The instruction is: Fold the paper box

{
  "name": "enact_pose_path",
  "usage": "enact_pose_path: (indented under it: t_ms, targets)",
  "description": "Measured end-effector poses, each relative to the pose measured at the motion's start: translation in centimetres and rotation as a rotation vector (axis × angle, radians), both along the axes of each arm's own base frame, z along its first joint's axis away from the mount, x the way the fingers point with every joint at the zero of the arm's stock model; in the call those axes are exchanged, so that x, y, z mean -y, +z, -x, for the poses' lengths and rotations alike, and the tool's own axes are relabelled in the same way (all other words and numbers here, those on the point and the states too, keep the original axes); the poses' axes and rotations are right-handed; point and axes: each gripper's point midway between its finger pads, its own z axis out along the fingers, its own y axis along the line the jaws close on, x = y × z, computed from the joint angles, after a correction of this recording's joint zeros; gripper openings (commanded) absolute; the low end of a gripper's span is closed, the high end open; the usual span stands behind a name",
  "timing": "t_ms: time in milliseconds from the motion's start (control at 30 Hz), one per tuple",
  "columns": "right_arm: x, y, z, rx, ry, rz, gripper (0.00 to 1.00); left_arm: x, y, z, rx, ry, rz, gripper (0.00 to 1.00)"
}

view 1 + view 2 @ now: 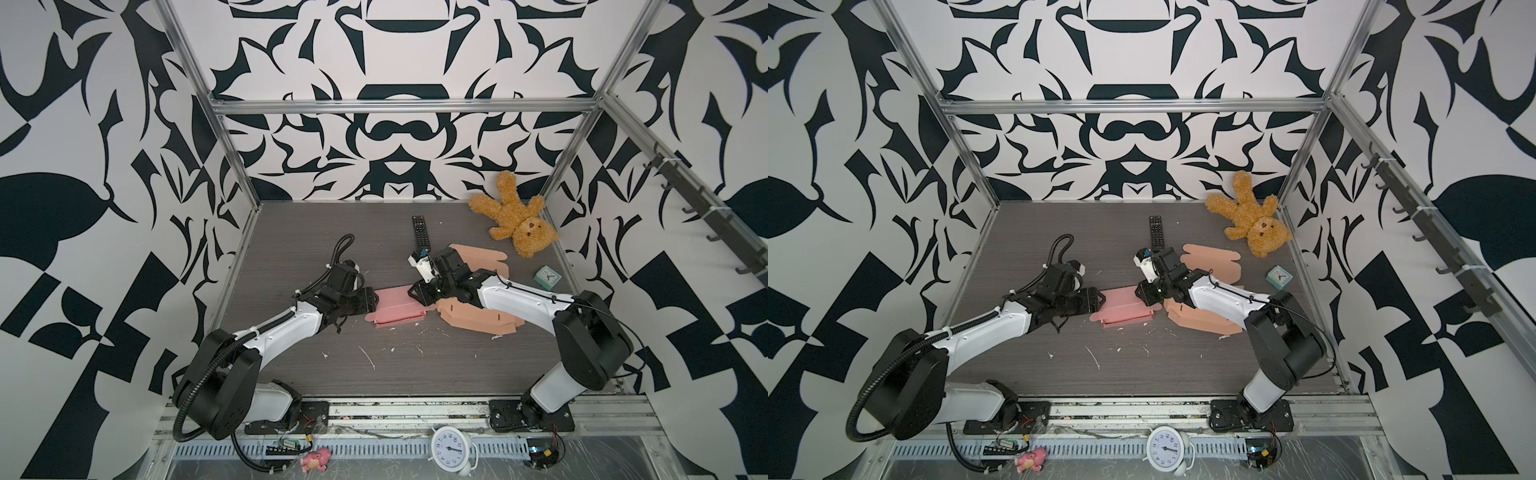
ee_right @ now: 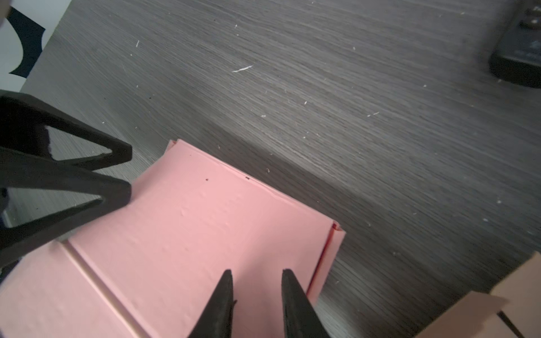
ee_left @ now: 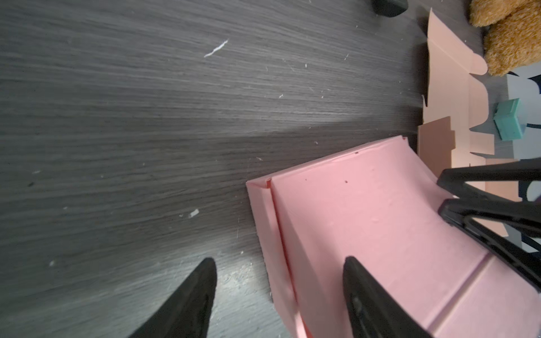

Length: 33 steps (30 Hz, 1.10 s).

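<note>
Roughly at the centre of the dark table (image 1: 291, 257), with loose peach card sheets (image 1: 478, 322) off its 3 o'clock side, the pink box (image 1: 395, 309) lies low and nearly closed, its top panel bowed rather than flat. Seating that lid looks like the step in hand.

The left gripper (image 3: 278, 260) sits at the box's 9 o'clock with its fingers wide apart, one over the table and one over the lid. The box's edge lies between them and they grip nothing. The right gripper (image 2: 257, 270), at 3 o'clock, has its fingers a narrow gap apart over the lid, with pink showing between them.

To do it well, one side should pin the lid while the other presses the bow out evenly toward the 6 o'clock edge, so the front closes without creasing.

Hard to tell is whether any fingertip touches the card. Any tuck flap is out of sight, and the right arm covers part of the sheets.
</note>
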Motion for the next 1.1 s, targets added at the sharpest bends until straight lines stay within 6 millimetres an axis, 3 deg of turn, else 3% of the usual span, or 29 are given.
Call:
enact_pose_path:
  t_ms: [533, 1100]
  targets:
    - [-0.4, -1.8, 2.3, -0.013, 0.009, 0.034, 0.3, -0.5, -1.5, 1.0, -0.023, -0.003, -0.003, 0.67]
    - [0.2, -1.6, 2.8, 0.008, -0.002, 0.041, 0.3, -0.1, -1.8, 1.0, -0.026, -0.013, 0.0, 0.64]
